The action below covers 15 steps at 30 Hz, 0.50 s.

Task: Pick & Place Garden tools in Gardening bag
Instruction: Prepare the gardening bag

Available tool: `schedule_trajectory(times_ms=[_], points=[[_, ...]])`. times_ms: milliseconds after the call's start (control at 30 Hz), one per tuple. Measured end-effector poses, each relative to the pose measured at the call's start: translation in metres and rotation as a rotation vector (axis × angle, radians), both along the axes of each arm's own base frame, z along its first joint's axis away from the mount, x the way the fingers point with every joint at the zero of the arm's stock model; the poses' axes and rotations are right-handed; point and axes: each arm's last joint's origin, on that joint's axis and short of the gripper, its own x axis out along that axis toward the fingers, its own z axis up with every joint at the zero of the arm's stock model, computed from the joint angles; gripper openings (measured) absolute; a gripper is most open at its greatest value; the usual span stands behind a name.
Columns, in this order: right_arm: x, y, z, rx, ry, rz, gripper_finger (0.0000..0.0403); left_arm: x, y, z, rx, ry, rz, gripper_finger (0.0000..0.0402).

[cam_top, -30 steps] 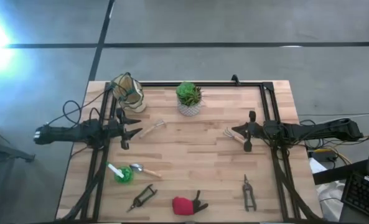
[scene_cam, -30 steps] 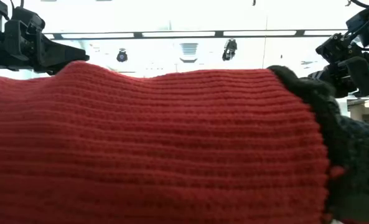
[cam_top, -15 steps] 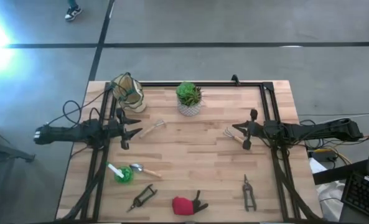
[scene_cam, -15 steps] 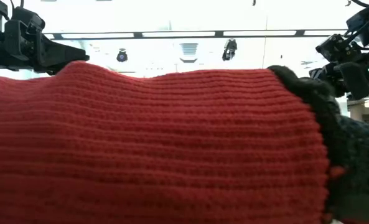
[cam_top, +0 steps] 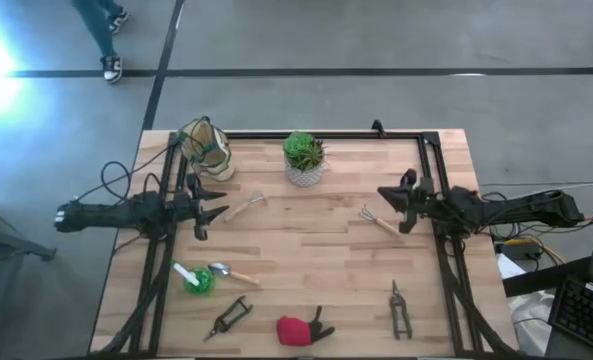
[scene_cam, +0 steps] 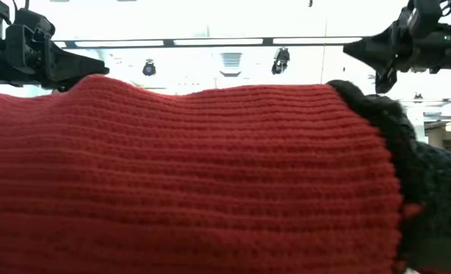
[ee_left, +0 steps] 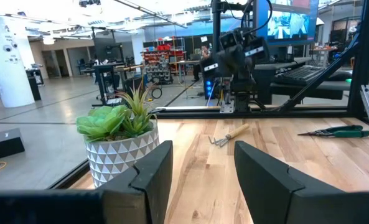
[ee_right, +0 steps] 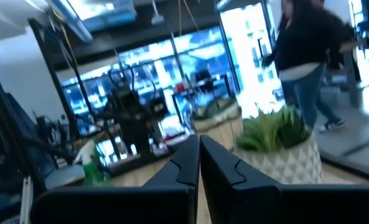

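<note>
The tan gardening bag (cam_top: 204, 147) stands at the table's far left corner. The garden tools lie flat on the wood. A wooden-handled rake fork (cam_top: 379, 220) is just near of my right gripper (cam_top: 382, 192), and a second wooden-handled tool (cam_top: 244, 207) is by my left gripper (cam_top: 219, 211). A green-and-white tool (cam_top: 191, 278) and a silver trowel (cam_top: 231, 272) lie toward the near left. Two black pruners (cam_top: 230, 317) (cam_top: 400, 310) and a red-and-black item (cam_top: 301, 328) line the near edge. My left gripper (ee_left: 200, 162) is open and empty. My right gripper (ee_right: 198, 152) is shut and empty, raised above the table.
A green plant in a white pot (cam_top: 303, 158) stands at the far middle. A black frame (cam_top: 321, 134) runs along the far and side edges. The red knit item (scene_cam: 187, 175) fills most of the low view. A person walks on the floor beyond the table (cam_top: 101, 35).
My right gripper has risen and tipped up from pointing down at the table. It now points about level toward the table's left, and it has rolled a little about its own axis. It has stayed shut. The tools have not moved.
</note>
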Motion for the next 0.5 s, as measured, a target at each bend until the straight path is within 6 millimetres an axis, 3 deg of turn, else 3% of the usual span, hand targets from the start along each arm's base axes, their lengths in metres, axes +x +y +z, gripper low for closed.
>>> schedule_trajectory(times_ms=[200,500], points=[[-0.0021,-0.0001,0.0080,-0.014,-0.083,-0.008,0.0008,0.0000,0.0000,0.0000,0.000,0.000,0.000,0.0174],[-0.0037,-0.0050,0.0103,0.016,-0.110,-0.190,0.0008,0.0000,0.0000,0.0000,0.000,0.000,0.000,0.0174]])
